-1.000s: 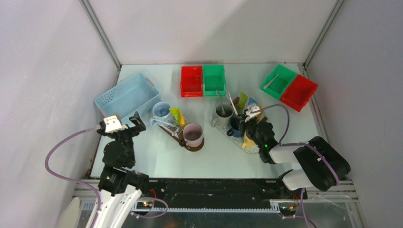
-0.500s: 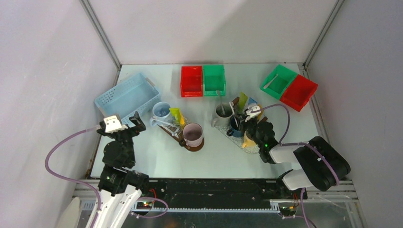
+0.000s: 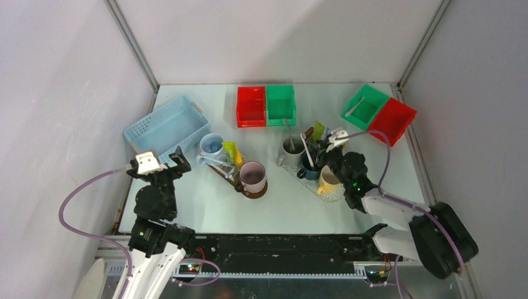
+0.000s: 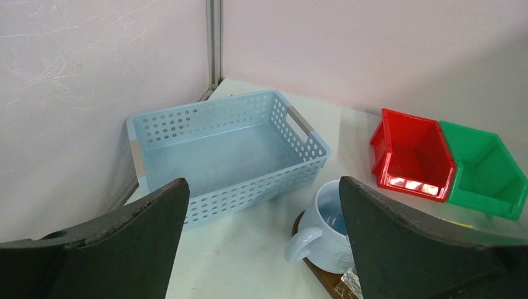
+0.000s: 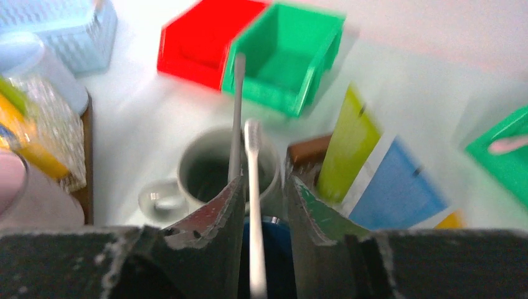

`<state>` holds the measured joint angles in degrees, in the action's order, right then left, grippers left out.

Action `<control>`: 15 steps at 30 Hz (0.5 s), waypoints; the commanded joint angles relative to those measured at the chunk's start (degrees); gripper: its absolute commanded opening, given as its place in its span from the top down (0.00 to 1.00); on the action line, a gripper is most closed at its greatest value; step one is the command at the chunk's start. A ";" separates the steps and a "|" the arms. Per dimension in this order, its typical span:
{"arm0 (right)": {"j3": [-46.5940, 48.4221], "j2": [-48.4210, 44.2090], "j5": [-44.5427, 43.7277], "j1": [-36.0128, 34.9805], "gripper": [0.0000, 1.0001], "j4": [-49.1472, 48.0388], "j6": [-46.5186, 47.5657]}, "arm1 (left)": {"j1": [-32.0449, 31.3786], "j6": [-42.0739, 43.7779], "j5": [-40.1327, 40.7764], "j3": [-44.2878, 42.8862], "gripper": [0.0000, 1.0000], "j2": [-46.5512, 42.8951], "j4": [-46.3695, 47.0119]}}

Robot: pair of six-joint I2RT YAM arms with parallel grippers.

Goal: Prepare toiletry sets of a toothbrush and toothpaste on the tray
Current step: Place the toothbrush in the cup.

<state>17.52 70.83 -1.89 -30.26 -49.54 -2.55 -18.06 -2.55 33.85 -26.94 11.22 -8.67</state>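
Observation:
A pale toothbrush (image 5: 253,187) stands upright in the dark blue mug (image 5: 274,249), in the gap of my right gripper (image 5: 264,184). Its jaws stand slightly apart, with a gap beside the handle. From above, this gripper (image 3: 324,156) hovers over the mugs on the right-hand tray (image 3: 333,195). A second toothbrush (image 5: 237,112) leans in the grey mug (image 5: 205,168). A lime green tube (image 5: 350,146) and a light blue tube (image 5: 398,190) stand just behind. My left gripper (image 3: 179,161) is wide open and empty beside the light blue mug (image 4: 333,230).
A yellow mug (image 3: 327,179) sits on the right tray. On the brown left tray (image 3: 224,174) stand a pinkish mug (image 3: 253,176) and lime and yellow tubes (image 3: 231,151). A blue basket (image 3: 163,128) is far left. Red (image 3: 251,106) and green bins (image 3: 281,104) line the back.
The right gripper's jaws have widened around the toothbrush, which now rests in the dark blue mug. The right arm has risen a little, uncovering the yellow mug. The left arm is still.

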 commanded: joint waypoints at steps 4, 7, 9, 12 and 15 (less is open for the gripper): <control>14.62 -11.61 4.70 8.47 0.60 22.47 -4.23 | 0.41 0.93 -0.91 0.07 0.03 -0.60 1.49; 21.58 -11.49 6.67 14.92 0.59 31.19 -8.69 | 0.48 0.92 -1.09 0.05 0.03 -0.67 1.50; 25.59 -10.39 7.78 18.41 0.58 35.26 -11.28 | 0.48 0.96 -1.26 0.06 0.03 -0.64 1.52; 30.40 -7.20 8.51 21.98 0.56 39.48 -14.13 | 0.47 0.99 -1.32 -0.04 0.03 -0.30 1.42; 35.95 -3.37 7.87 25.35 0.54 41.97 -18.20 | 0.37 1.03 -1.41 -0.04 0.03 -0.09 1.52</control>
<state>46.74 63.09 4.78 -8.27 -15.75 -13.85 -18.06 -2.52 33.17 -26.94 11.18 -8.67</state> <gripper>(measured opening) 0.447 0.971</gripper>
